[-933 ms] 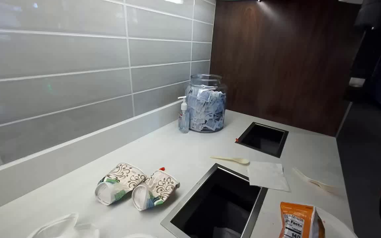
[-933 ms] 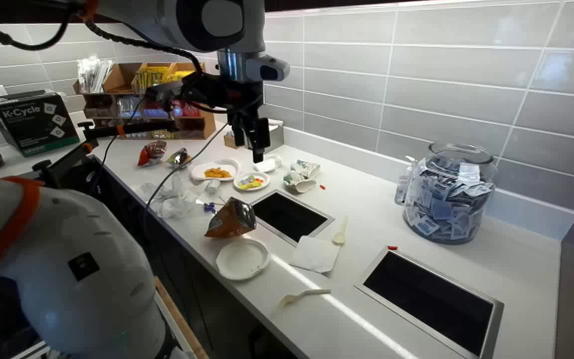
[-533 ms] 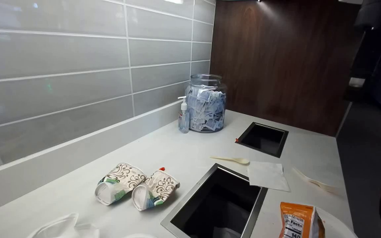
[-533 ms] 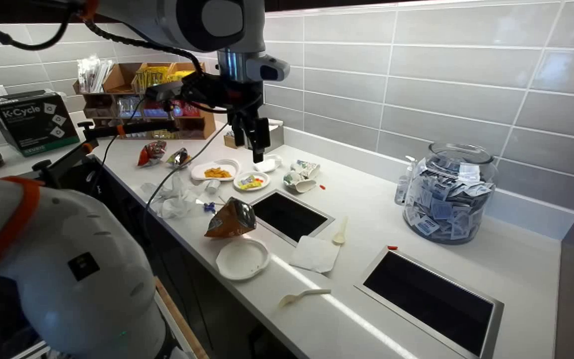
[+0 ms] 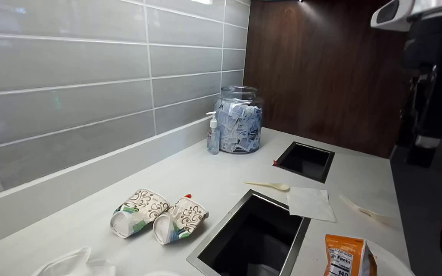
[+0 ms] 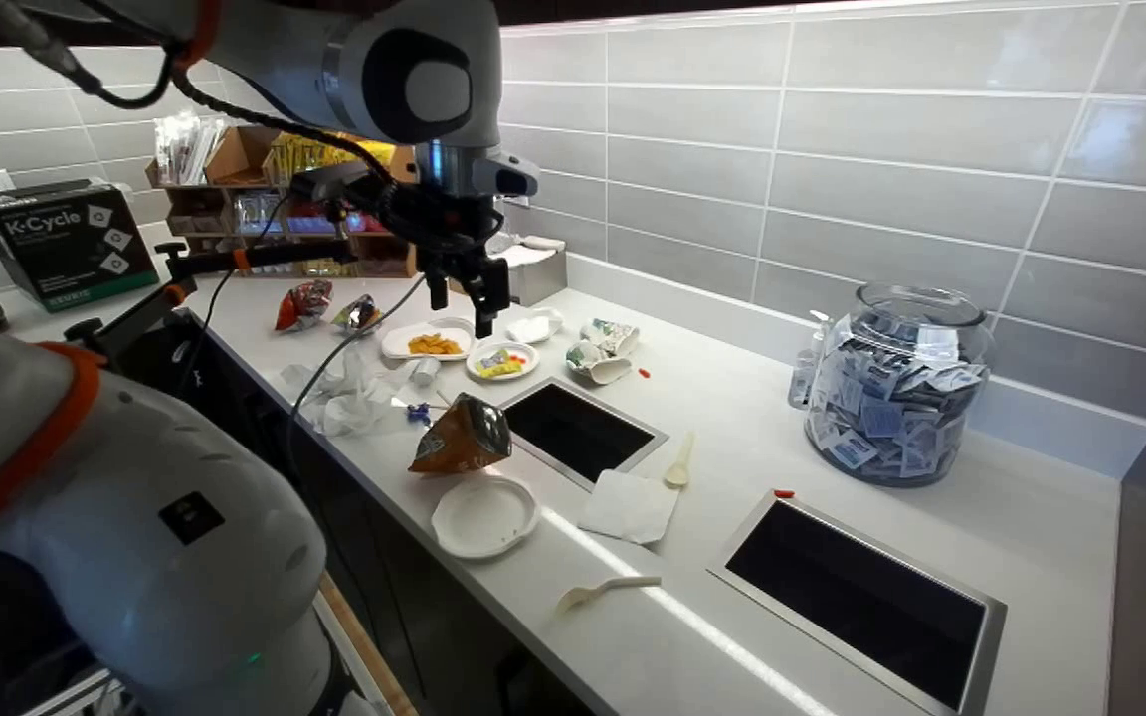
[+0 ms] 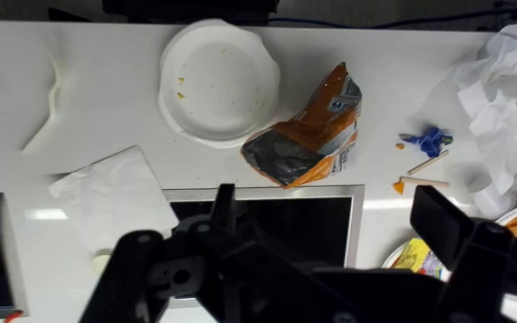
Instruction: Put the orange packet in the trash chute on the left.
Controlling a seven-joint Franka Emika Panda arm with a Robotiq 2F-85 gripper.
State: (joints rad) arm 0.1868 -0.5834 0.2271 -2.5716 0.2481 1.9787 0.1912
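White countertop [image 6: 752, 428] frames a trash chute [image 7: 355, 224], the orange packet [image 7: 317, 134] just beside it, a napkin [image 7: 115, 195] overlapping its corner, crumpled paper cups [image 5: 146, 207] near it; the gripper [image 7: 328, 204] hangs overhead, spread wide.

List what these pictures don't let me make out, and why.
Orange packet: lower end cut off by the bottom edge in an exterior view; finest print too small there.
Chute beside it: inside too dark in an exterior view; partly behind the fingers in the wrist view.
Pale thing in that chute: cut off by an exterior view's bottom edge.
Blue thing: too small and blurred to name in the wrist view.
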